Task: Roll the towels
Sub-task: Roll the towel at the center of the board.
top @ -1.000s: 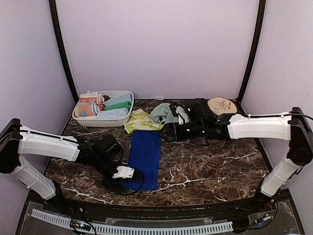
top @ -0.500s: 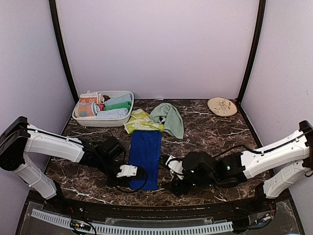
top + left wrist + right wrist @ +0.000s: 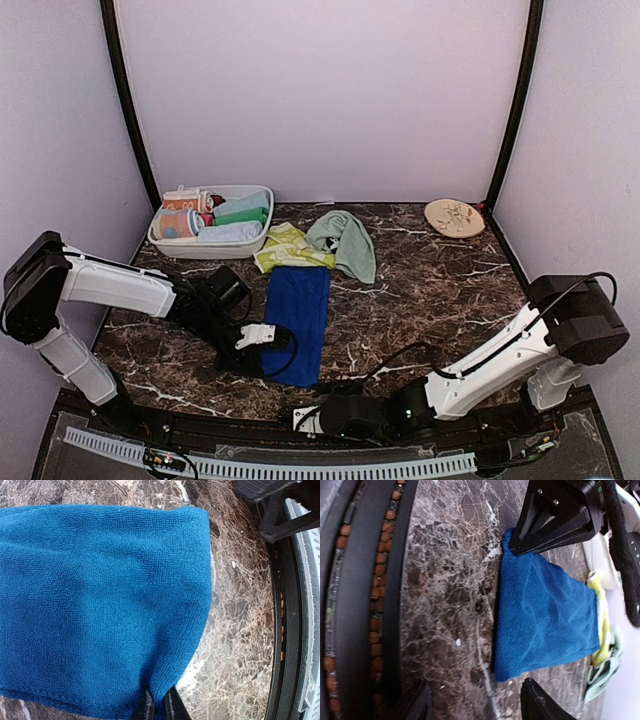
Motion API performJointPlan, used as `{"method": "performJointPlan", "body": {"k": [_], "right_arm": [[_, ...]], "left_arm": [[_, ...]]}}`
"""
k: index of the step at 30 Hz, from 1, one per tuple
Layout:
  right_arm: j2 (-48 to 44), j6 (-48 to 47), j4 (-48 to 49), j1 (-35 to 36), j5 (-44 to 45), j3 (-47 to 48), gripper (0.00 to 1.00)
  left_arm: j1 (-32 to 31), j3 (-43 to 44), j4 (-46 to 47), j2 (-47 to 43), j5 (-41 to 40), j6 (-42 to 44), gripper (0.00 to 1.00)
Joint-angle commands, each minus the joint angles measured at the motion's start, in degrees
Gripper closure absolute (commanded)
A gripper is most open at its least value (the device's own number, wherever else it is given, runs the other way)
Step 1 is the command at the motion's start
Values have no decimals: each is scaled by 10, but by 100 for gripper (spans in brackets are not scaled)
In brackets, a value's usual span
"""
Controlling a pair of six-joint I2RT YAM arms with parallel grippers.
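The long royal blue towel (image 3: 298,318) lies flat mid-table, its length running front to back. My left gripper (image 3: 262,338) is at the towel's near left corner. In the left wrist view its fingertips (image 3: 145,707) pinch a fold of the blue towel (image 3: 100,605) at the hem, with the left gripper (image 3: 158,706) shut on it. My right gripper (image 3: 312,420) hangs low over the table's near edge, in front of the towel. Its jaws stand open and empty, the right gripper (image 3: 477,702) just short of the near end of the blue towel (image 3: 545,620). A mint green towel (image 3: 340,240) lies crumpled behind.
A yellow-green patterned towel (image 3: 285,247) lies at the blue towel's far end. A white basket (image 3: 255,240) with rolled towels stands at the back left. A beige patterned plate (image 3: 454,216) sits back right. The black table rim (image 3: 375,580) runs close beside my right gripper.
The right arm swung from the back of the table down to the near edge, its jaws narrowing a little. The left gripper closed on the blue towel's near left corner.
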Motion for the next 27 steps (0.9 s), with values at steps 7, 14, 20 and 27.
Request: {"method": "performJointPlan", "body": {"k": [7,14,20,27], "right_arm": [[73,-209,181,-38,33,40,51],[85,-170,150,-61,-10,34,62],[88,-128,125,-76,-45,35,62],[93,-102,108,-76,-67,37,56]], "left_arm": [[16,33,-59,19,33,11,93],[30,34,-64,11,51,22,93],[36,35,-77,10,64,34,87],[48,39,-82,10,77,34,86]]}}
